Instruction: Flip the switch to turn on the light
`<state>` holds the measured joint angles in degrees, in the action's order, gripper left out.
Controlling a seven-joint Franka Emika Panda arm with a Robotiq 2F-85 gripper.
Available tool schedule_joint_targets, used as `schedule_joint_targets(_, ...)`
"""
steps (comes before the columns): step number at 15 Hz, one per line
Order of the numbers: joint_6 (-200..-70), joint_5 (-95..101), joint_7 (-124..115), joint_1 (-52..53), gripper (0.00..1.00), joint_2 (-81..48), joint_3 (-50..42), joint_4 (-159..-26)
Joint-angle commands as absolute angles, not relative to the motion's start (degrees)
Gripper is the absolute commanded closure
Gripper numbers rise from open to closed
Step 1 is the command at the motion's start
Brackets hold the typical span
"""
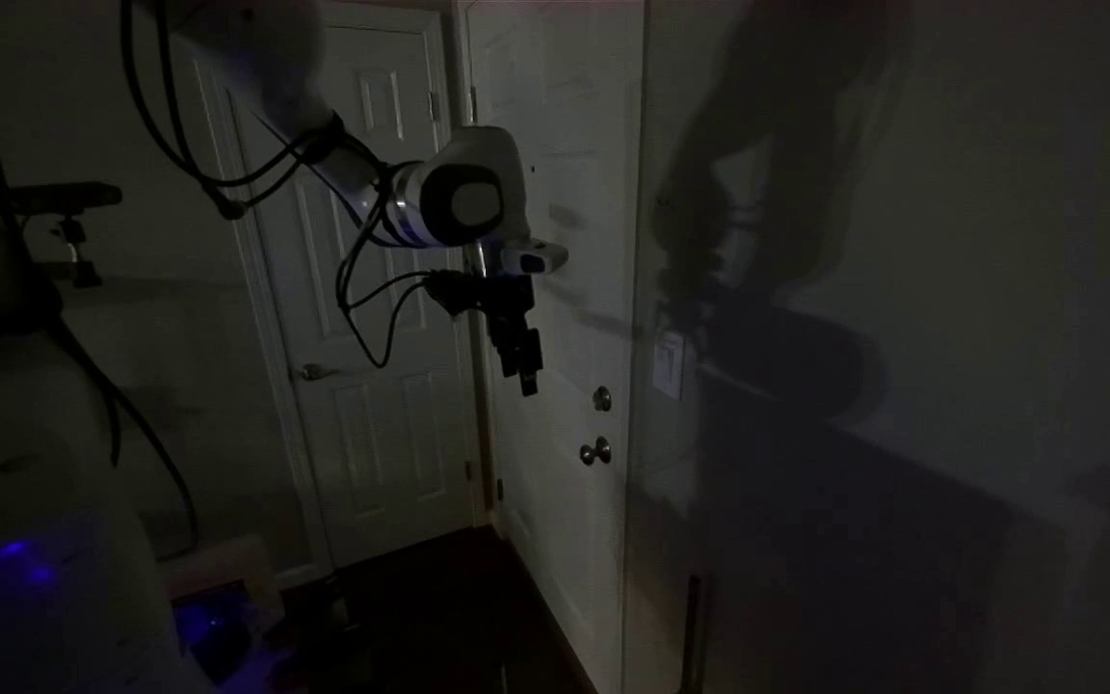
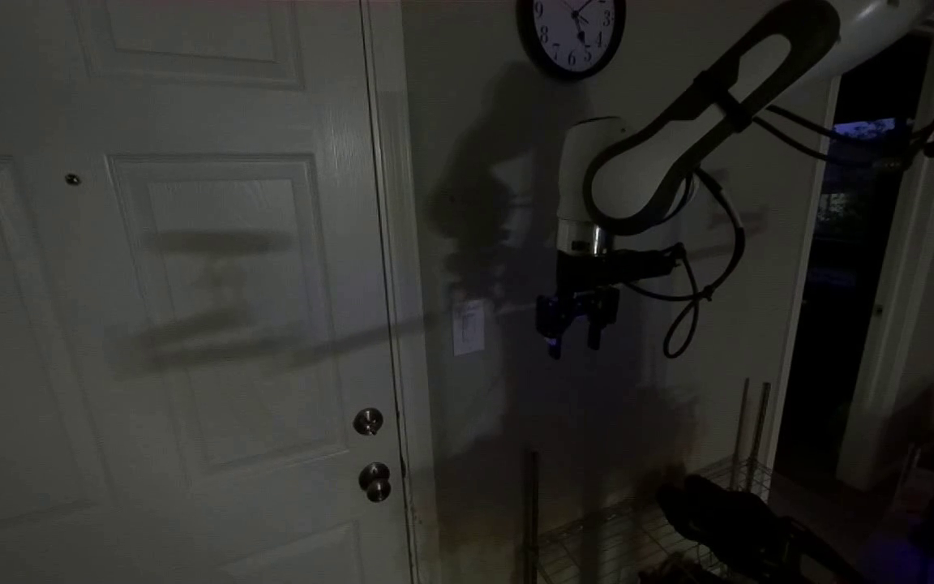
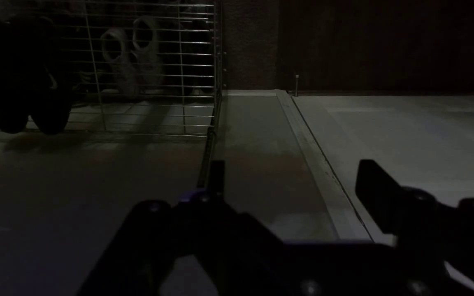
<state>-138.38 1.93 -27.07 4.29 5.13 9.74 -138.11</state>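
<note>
The switch is a small white upright plate on the dark wall beside the door frame. It shows in both exterior views (image 1: 669, 364) (image 2: 468, 328), partly edged by the arm's shadow. Its toggle position is too dim to tell. My gripper hangs fingers down, in the air, apart from the switch, in both exterior views (image 1: 524, 374) (image 2: 574, 347). In the wrist view my gripper (image 3: 290, 174) has its two dark fingers wide apart with nothing between them. The switch is out of view in the wrist view.
A white door (image 2: 232, 308) with a round knob (image 2: 374, 482) and a lock (image 2: 368, 422) adjoins the switch. A wall clock (image 2: 572, 36) hangs above. A wire rack (image 3: 217, 61) with dark shoes (image 3: 27, 98) and pale shoes (image 3: 146, 53) stands below. The room is dark.
</note>
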Motion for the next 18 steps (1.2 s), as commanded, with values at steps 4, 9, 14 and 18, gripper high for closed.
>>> schedule_joint_targets(4,-139.0,5.7,-27.6,6.5,0.68,0.6,10.1,-132.9)
schedule_joint_targets(9,-140.3,8.5,-27.8,7.6,0.97,-2.8,9.4,-129.5)
schedule_joint_targets(14,-146.0,12.2,-29.5,8.5,0.99,-6.2,8.4,-127.1)
schedule_joint_targets(18,-151.0,17.1,-32.8,10.0,0.99,-9.0,6.1,-125.0)
